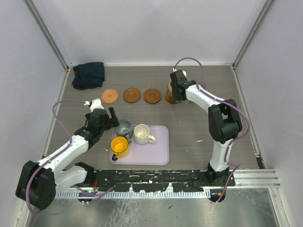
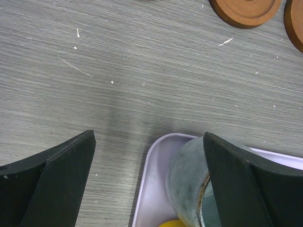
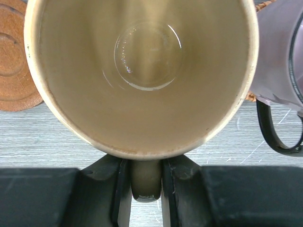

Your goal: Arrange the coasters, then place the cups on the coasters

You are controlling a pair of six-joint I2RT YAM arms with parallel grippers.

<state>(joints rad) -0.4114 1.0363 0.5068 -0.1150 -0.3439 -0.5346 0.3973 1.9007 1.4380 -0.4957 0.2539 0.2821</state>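
Note:
My right gripper [image 3: 147,176] is shut on the handle of the tan cup [image 3: 142,71], which fills the right wrist view. From above, that tan cup [image 1: 171,88] is over the rightmost visible coaster [image 1: 169,99]; I cannot tell if it touches. A purple cup [image 3: 280,52] stands just right of it. Three bare coasters [image 1: 132,95] lie in a row to the left. My left gripper [image 2: 149,175] is open beside the grey-green cup [image 2: 189,179], one finger [image 2: 246,184] over the cup and the other over the table. The yellow cup [image 1: 119,146] and white cup [image 1: 142,134] stand on the tray.
The lavender tray [image 1: 158,153] lies near the front middle, its corner rim [image 2: 147,161] between my left fingers. A dark cloth [image 1: 88,74] is bunched at the back left corner. White walls close in the table on three sides.

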